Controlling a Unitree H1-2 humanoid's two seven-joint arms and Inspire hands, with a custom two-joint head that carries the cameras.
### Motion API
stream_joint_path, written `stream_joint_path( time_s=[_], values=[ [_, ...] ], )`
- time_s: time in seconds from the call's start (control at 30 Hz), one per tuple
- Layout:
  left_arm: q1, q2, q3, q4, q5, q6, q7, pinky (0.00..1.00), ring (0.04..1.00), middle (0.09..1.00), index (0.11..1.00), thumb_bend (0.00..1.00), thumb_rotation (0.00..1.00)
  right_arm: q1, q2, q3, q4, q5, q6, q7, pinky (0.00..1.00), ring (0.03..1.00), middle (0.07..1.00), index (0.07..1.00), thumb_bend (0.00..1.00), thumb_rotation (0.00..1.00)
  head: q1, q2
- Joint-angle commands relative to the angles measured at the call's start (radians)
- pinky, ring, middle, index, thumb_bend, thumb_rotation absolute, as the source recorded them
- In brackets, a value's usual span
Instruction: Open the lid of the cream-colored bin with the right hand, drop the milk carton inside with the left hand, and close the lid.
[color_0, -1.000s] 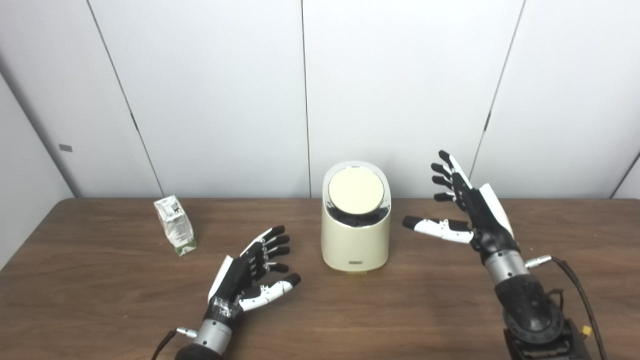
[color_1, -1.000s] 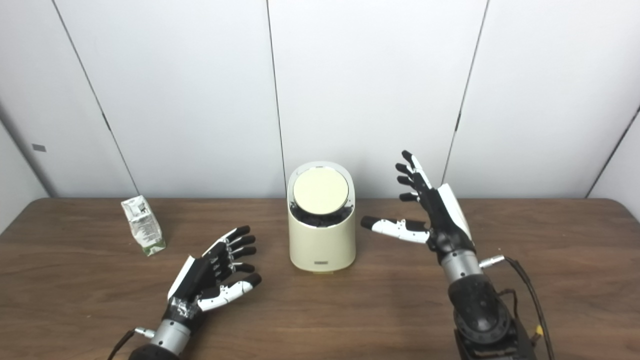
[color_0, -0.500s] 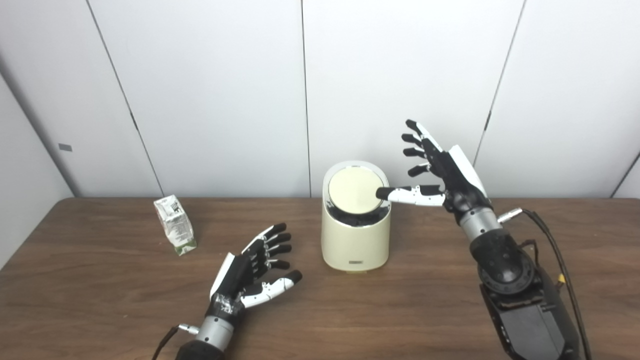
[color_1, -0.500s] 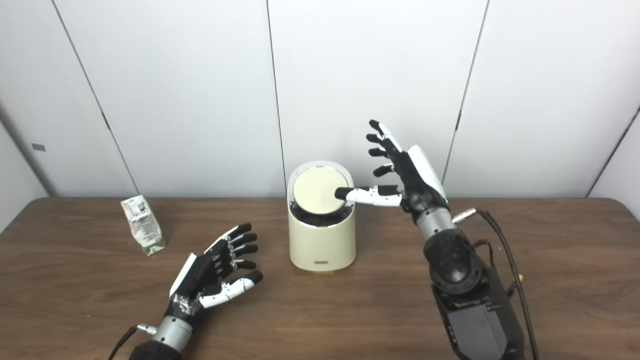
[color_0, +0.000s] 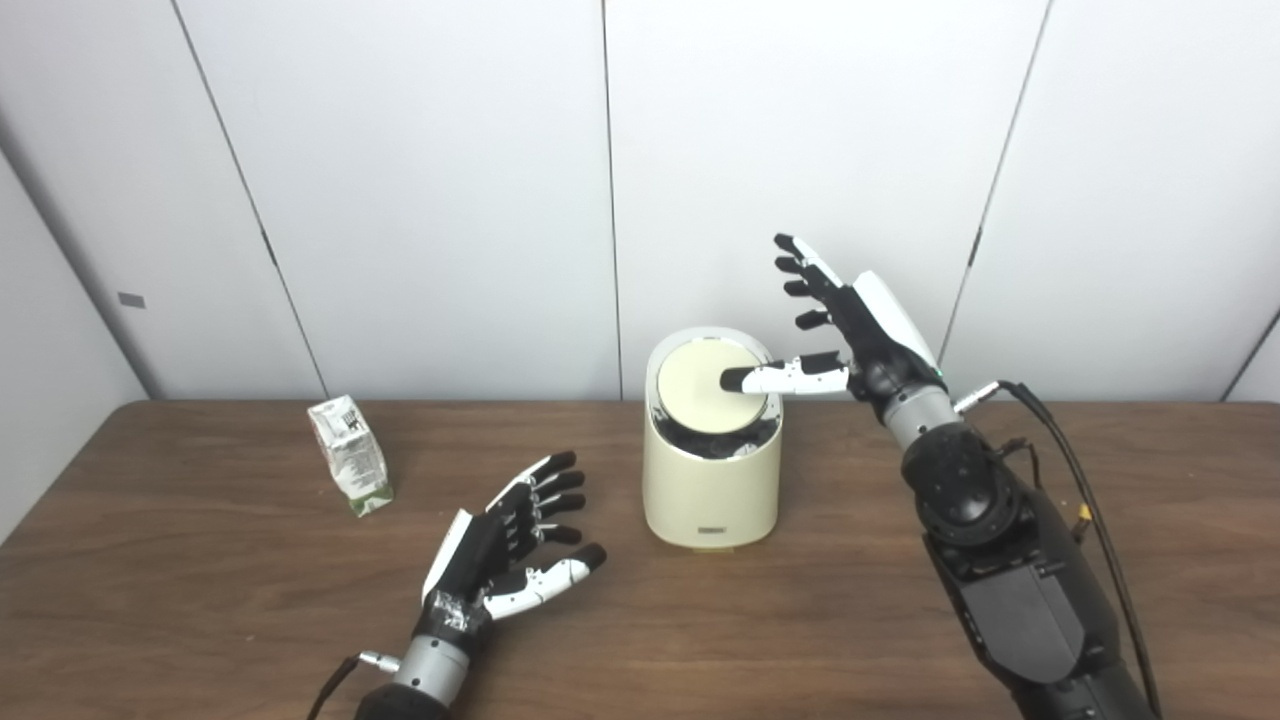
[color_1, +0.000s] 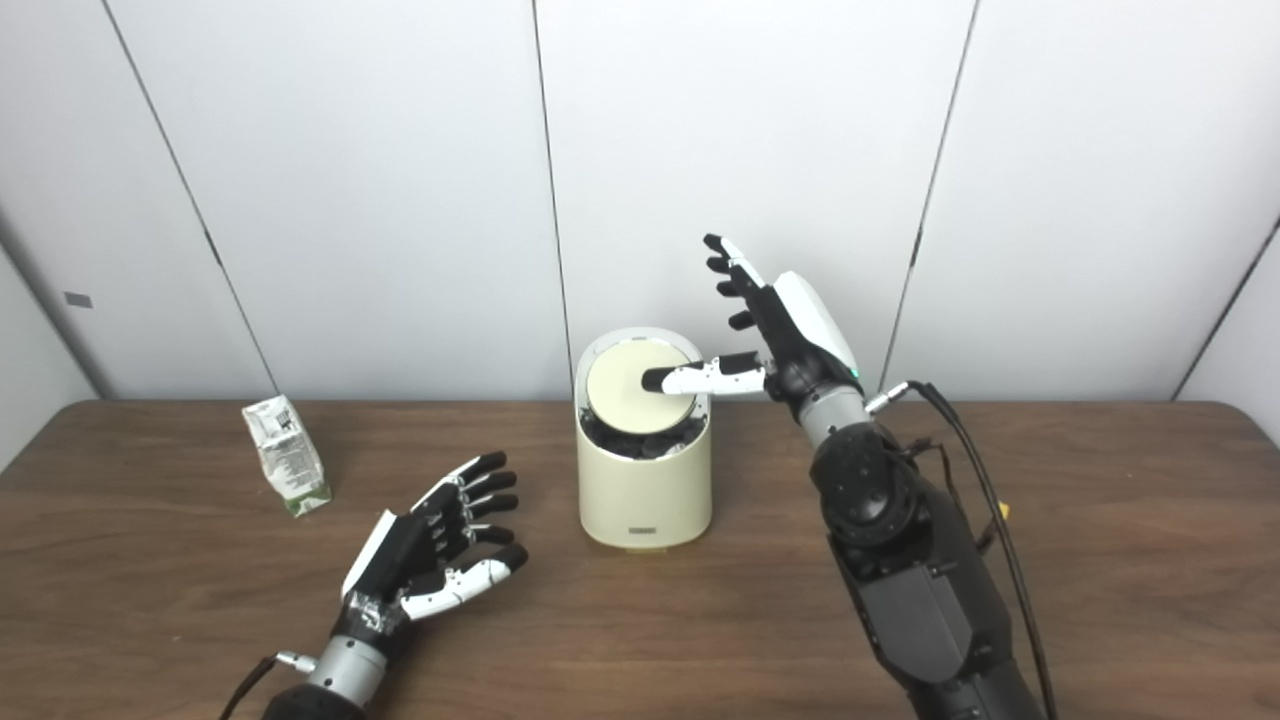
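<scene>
While your right hand (color_0: 865, 335) hangs over the bin with its fingers spread and empty, the risk sits at the thumb, which lies across the round lid (color_0: 700, 392). Press off-centre or too hard and you could shove the light cream-colored bin (color_0: 712, 480) toward your left hand, or tip it, instead of opening it. Whether the thumb tip is pressing on the lid or just above it, you cannot tell from these views.

Off to the left of your left hand, well apart from it, the milk carton (color_0: 350, 468) stands leaning a little on the table (color_0: 200, 600); it is small, white with green print, and its top is crumpled. Your left hand (color_0: 500, 560) rests open and holds nothing, palm turned sideways. Just off its thumb side stands the bin, a rounded tub with a pale disc lid in a shiny rim and something dark showing under the lid's near edge.
</scene>
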Motion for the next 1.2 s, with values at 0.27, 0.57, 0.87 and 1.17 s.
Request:
stream_joint_path(
  time_s=[0.27, 0.57, 0.87, 1.17],
  values=[
    [-0.018, -0.009, -0.006, -0.011, 0.006, -0.032, 0.007, 0.69, 0.811, 0.852, 0.912, 0.66, 0.15, -0.071, 0.000, 0.022, 0.036, -0.035, -0.024, -0.023, 0.77, 0.892, 0.928, 0.955, 0.82, 0.32, 0.002, 0.008],
    [-0.016, -0.011, -0.007, -0.019, 0.006, -0.029, 0.007, 0.69, 0.811, 0.851, 0.912, 0.65, 0.14, -0.078, -0.014, 0.063, 0.052, -0.090, -0.013, -0.011, 0.75, 0.870, 0.912, 0.952, 0.87, 0.30, 0.005, 0.016],
    [-0.014, -0.011, -0.011, -0.034, 0.008, -0.015, 0.006, 0.69, 0.809, 0.850, 0.914, 0.66, 0.15, -0.083, -0.060, 0.157, 0.035, -0.234, 0.031, 0.027, 0.65, 0.841, 0.926, 0.974, 0.88, 0.30, 0.008, 0.027],
    [-0.013, -0.010, -0.012, -0.047, -0.001, 0.000, 0.002, 0.70, 0.816, 0.851, 0.917, 0.67, 0.17, -0.111, -0.084, 0.254, 0.019, -0.406, 0.167, 0.125, 0.69, 0.850, 0.957, 0.963, 0.89, 0.26, 0.009, 0.037]
  ],
)
